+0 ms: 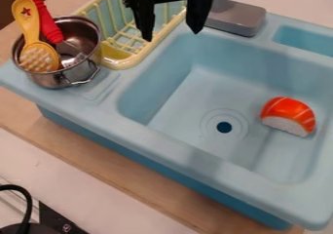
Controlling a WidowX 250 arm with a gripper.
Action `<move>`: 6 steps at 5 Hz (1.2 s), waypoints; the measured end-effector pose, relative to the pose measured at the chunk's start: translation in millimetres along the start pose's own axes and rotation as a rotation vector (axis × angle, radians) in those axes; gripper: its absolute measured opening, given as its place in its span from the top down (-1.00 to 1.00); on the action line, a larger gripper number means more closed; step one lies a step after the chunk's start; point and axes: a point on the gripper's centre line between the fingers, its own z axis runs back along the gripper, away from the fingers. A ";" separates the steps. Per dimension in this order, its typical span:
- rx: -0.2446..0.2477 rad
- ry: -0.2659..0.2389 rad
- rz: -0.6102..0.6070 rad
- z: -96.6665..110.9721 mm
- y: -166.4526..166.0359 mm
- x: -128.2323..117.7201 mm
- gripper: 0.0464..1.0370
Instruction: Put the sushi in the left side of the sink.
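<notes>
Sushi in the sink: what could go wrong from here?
The sushi lies near the basin's right wall in the view, so the open gripper could bump it coming down. Its rounded top might slip from a shallow grasp. A low sideways move could also catch the yellow rack beside the basin.

"Can you read any words, labels or brand names here?"
"No, none that I can make out."
"What about numbers or signs?"
"None of those can be read either."
</notes>
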 end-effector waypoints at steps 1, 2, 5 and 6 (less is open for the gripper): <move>-0.021 -0.021 0.008 -8.7 -0.6 2.7 -0.92; 0.002 -0.043 0.121 -13.8 -1.1 19.4 -0.92; 0.112 -0.112 0.502 -20.0 9.8 47.4 -0.92; 0.170 -0.139 0.698 -24.0 24.3 57.7 -0.92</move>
